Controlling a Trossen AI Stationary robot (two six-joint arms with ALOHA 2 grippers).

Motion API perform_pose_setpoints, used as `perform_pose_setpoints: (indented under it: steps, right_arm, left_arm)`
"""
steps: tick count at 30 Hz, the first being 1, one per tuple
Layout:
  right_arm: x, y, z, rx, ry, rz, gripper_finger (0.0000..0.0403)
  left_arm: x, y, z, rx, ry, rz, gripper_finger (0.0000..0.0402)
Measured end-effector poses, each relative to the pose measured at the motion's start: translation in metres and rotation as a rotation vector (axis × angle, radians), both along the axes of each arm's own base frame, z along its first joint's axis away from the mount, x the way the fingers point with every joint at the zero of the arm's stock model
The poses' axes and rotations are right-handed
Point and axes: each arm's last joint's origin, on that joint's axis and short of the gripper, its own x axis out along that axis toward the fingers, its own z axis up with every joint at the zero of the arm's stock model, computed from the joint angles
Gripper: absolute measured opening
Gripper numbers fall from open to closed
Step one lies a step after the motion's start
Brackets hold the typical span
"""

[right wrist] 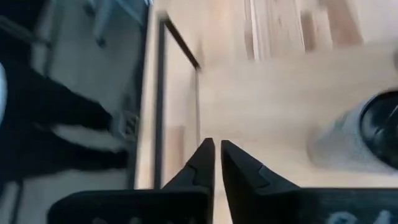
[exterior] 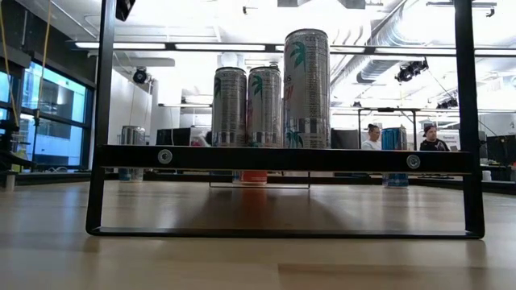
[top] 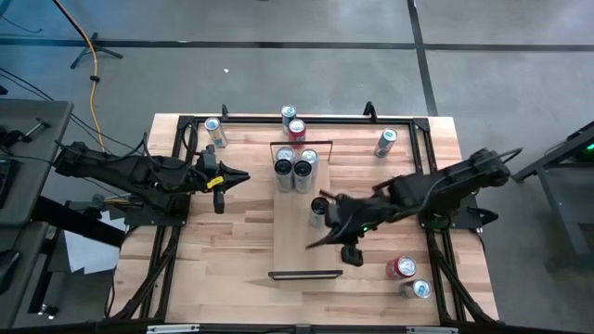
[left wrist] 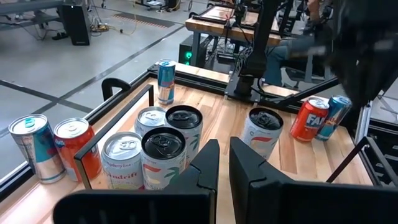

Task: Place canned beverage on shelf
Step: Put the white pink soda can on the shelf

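The shelf (top: 306,237), a long pale plank with a black rail (exterior: 282,159) at each short end, lies across the table's middle. Several cans (top: 295,167) stand upright in a cluster at its far end. One more can (top: 318,210) with a dark top stands alone at mid-plank, also seen as the can (left wrist: 263,128) in the right wrist view. My right gripper (top: 314,244) hovers shut over the plank just on the near side of that can, holding nothing. My left gripper (top: 243,178) waits shut to the left of the shelf, raised off the table.
A red can (top: 402,267) and a blue can (top: 419,289) stand near the table's right front. More cans stand along the far edge: one (top: 215,131) at the left, two (top: 291,122) behind the shelf, one (top: 385,141) at the right.
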Motion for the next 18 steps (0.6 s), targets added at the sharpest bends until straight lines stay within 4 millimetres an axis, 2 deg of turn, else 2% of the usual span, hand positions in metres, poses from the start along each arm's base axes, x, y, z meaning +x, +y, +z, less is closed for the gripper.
perform_pose_setpoints:
  steps: [3,9,18]
  right_arm:
    - [0.009,0.008,-0.013,-0.064,0.062,0.023,0.0005]
    - [0.021,0.012,-0.031,-0.235,0.100,-0.059,0.0002]
    - [0.033,0.018,-0.053,-0.305,0.155,-0.084,0.0000]
  left_arm:
    - [0.000,0.000,0.000,0.000,0.000,0.000,0.0000]
    - [0.000,0.000,0.000,0.001,0.002,0.000,0.0000]
    - [-0.001,0.000,-0.002,0.005,0.020,0.000,0.0000]
